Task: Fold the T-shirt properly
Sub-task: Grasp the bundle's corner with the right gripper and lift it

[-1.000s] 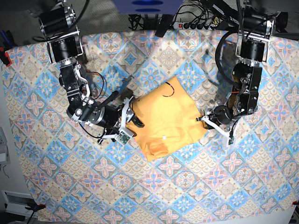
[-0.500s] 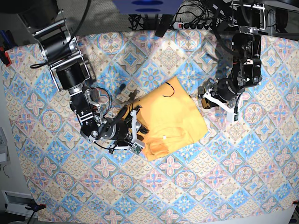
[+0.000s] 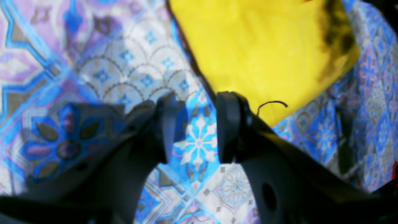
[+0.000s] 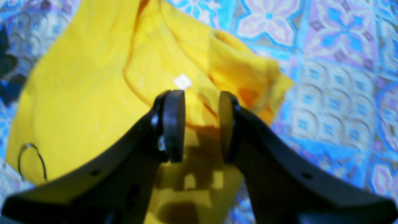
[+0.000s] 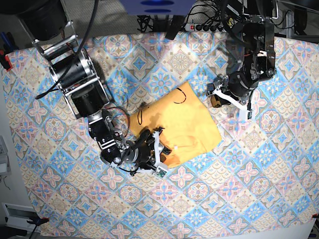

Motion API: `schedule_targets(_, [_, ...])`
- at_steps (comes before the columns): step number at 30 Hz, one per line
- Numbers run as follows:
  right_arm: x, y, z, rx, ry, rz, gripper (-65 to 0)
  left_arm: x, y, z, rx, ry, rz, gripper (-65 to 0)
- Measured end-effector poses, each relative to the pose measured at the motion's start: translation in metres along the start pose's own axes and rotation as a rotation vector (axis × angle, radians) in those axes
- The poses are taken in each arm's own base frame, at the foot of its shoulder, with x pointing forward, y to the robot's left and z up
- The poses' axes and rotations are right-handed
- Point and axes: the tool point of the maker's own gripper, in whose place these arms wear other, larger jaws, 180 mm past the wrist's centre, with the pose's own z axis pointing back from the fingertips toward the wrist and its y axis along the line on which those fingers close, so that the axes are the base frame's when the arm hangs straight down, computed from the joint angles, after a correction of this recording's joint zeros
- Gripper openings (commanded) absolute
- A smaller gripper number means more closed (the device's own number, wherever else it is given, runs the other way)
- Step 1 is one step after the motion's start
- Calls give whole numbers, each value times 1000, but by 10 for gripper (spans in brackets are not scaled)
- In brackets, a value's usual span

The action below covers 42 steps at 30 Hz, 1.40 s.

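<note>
1 table (image 5: 50, 199) is seen, draped in a tiled tablecloth (image 5: 239, 174), with 1 folded shirt (image 5: 184, 124) at its centre. Of 2 hands, the right hand (image 5: 158, 152), moved down to the shirt's lower edge since before, stands parted, gripping nothing. The left hand (image 5: 224, 95), drawn back off the shirt, is open above bare cloth. The collar is visible.

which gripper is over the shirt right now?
The right gripper, jaws apart above the folded yellow T-shirt. The left gripper hangs beside it, over bare tablecloth.

Tile-patterned tablecloth (image 5: 239, 189); power strip (image 5: 204, 26)
</note>
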Motion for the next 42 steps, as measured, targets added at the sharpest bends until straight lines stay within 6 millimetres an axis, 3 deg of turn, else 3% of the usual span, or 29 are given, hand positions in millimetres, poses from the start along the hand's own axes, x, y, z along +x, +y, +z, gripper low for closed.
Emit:
schedule_targets(7, [2,-3,-17,18,-78,-115,-469,-13,3,4,9,26,3,-440])
schedule_targets(10, [3,-25,-16,-71,-136,-161,-469,-11,1,5,6,20,2,-440])
schedule_targets(14, [18,-39,-10,-97,-212,-168,-469,-14,2,5,7,25,4,-441])
schedule_targets(17, [29,-45,-7,-107,-249,-168,-470,-15,2,6,6,28,4,-441])
schedule_targets(20, [25,-43,-7,-105,-239,-171,-472,-16,2,5,5,28,6,-441])
schedule_targets(24, [18,-36,-7,-96,-197,-136,-472,-12,2,6,6,11,41,-441])
schedule_targets(30, [4,-18,17,-96,-133,-11,-470,-3,12,8,32,-14,41,-441])
schedule_targets(32, [-5,-6,18,-91,-74,19,-470,-5,8,7,21,-9,42,-441])
schedule_targets(37, [-6,30,12,-34,-50,28,-469,-4,10,8,26,-11,41,-441])
schedule_targets(42, [-40,64,2,26,58,77,-436,0,20,12,47,-46,127,-435])
